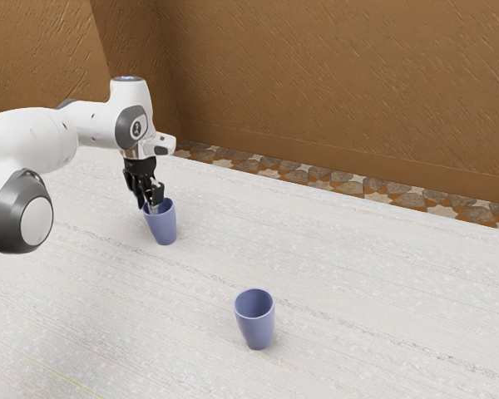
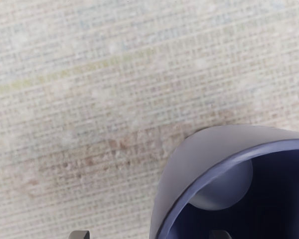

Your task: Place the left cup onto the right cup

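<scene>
Two blue-grey cups stand on the pale woven table. The left cup [image 1: 160, 222] is at the exterior view's left, standing upright. The right cup [image 1: 254, 318] stands upright nearer the front. My black gripper [image 1: 152, 202] hangs over the left cup's rim, on the arm's side. In the wrist view that cup [image 2: 209, 164] lies just under the hand. One fingertip [image 2: 79, 234] is outside its wall and the other is inside the cup. The gripper [image 2: 149, 235] is open, and neither finger touches the wall.
The table top [image 1: 358, 274] stretches wide around both cups. A brown wall with a stone-patterned strip [image 1: 382, 189] at its foot runs behind the table. The white arm [image 1: 33, 158] comes in from the exterior view's left.
</scene>
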Robot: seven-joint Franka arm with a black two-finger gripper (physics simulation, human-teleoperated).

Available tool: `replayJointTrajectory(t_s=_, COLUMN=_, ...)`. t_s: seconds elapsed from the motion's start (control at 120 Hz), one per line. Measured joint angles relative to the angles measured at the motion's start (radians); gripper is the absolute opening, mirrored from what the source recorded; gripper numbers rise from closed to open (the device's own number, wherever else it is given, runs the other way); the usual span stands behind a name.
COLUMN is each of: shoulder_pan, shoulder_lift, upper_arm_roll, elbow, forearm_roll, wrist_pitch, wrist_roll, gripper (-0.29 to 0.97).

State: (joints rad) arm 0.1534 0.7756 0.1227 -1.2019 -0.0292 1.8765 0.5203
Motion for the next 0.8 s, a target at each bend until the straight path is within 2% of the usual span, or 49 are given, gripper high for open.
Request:
replayJointTrajectory(t_s=0.392, shoulder_pan=0.000, shoulder_lift=0.000, upper_arm_roll=0.000, elbow=0.014, forearm_roll=-0.001, wrist_pitch=-0.002, wrist_roll=0.000, gripper=0.13)
replayJointTrajectory(t_s=0.8, shoulder_pan=0.000, shoulder_lift=0.009, upper_arm_roll=-0.007, elbow=0.017, forearm_roll=-0.001, wrist_pitch=0.001, wrist_roll=0.000, gripper=0.07)
